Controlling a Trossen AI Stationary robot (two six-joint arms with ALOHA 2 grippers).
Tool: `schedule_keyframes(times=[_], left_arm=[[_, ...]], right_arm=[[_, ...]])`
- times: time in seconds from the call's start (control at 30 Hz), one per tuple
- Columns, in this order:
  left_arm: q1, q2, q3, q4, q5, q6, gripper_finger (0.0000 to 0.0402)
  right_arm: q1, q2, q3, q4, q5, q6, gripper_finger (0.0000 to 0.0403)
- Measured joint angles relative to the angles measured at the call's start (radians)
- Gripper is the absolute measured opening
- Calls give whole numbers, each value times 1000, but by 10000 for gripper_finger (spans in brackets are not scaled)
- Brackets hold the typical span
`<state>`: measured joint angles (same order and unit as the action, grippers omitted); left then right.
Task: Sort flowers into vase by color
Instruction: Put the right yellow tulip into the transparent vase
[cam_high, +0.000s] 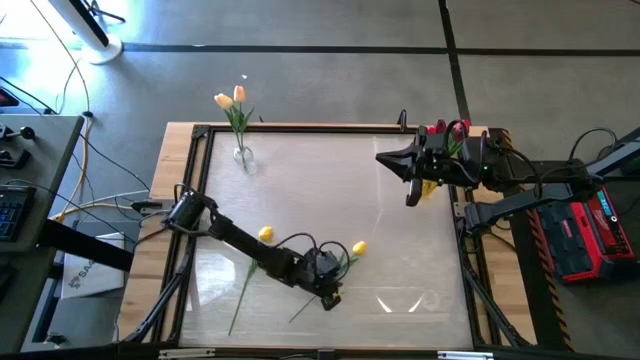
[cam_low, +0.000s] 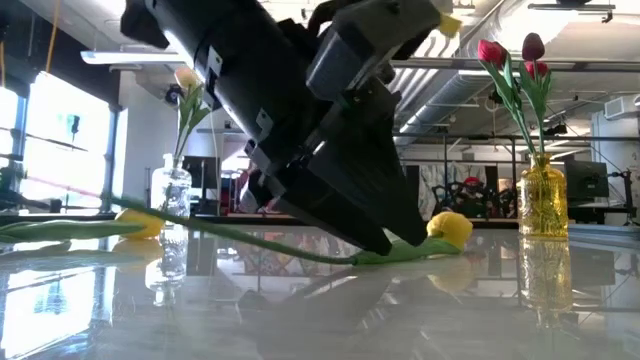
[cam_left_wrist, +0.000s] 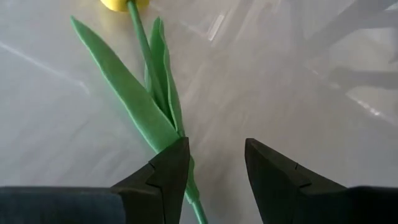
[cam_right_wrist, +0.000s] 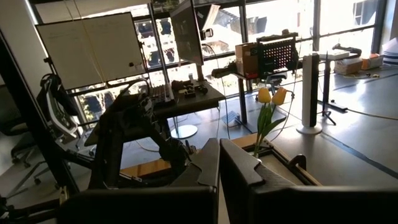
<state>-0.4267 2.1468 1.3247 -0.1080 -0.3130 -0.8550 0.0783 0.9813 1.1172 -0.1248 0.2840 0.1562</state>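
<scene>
Altogether two yellow tulips (cam_high: 265, 233) loose, two vases (cam_high: 243, 157)

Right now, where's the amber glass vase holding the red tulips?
High view: amber glass vase sits at the table's far right edge, mostly hidden under the right gripper. Low view: it stands upright at right.

Two yellow tulips (cam_high: 264, 234) (cam_high: 358, 248) lie flat on the tabletop (cam_high: 400, 240), stems trailing toward the near edge; yellow-orange tulips (cam_high: 231, 99) stand upright in a clear vase (cam_high: 243, 157), red and maroon tulips (cam_low: 512, 60) in an amber vase (cam_low: 543, 203).
</scene>
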Motion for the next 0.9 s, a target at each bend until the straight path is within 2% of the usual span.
schedule_keyframes(times=[0.27, 0.43, 0.9], left_arm=[[1, -10, 59, -177, -15, 45, 114], [2, -19, 81, -275, -29, 18, 100], [12, 29, 81, -251, 15, 21, 99]], right_arm=[[0, 0, 0, -10, 0, 0, 0], [0, 0, 0, -15, 0, 0, 0], [0, 0, 0, -22, 0, 0, 0]])
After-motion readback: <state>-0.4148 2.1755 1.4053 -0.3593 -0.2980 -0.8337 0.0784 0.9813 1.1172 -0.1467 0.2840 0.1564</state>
